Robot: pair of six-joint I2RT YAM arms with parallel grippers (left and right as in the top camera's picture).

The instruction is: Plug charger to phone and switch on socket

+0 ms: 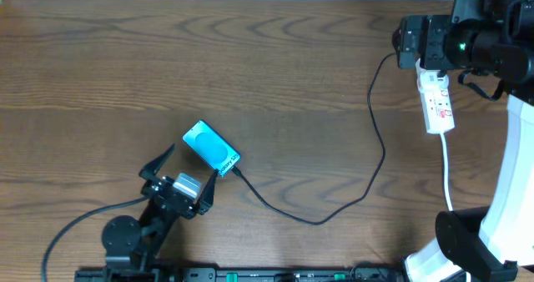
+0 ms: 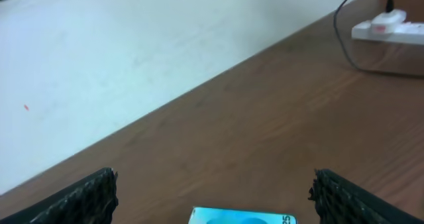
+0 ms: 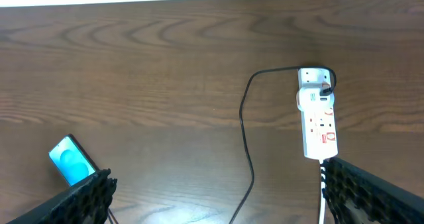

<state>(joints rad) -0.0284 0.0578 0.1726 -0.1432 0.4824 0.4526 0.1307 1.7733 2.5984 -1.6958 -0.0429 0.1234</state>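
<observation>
The phone [image 1: 211, 148] is seen lying left of centre on the table [image 1: 167, 65]. The charger [image 1: 383, 148] tip appears seated in its edge, and the plug is set in the socket [image 1: 437, 103] far right. Only the switch seems left to be pressed. The left gripper [image 2: 213, 184] is spread wide beside the phone. The right gripper [image 3: 215, 184] is likewise released, near the socket.

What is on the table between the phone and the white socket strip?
Only the thin black charger cable, curving over bare wood; the overhead view shows it.

Robot lab bench: wood-grain table [image 1: 209, 65], mounted arm [image 1: 125, 236].
</observation>
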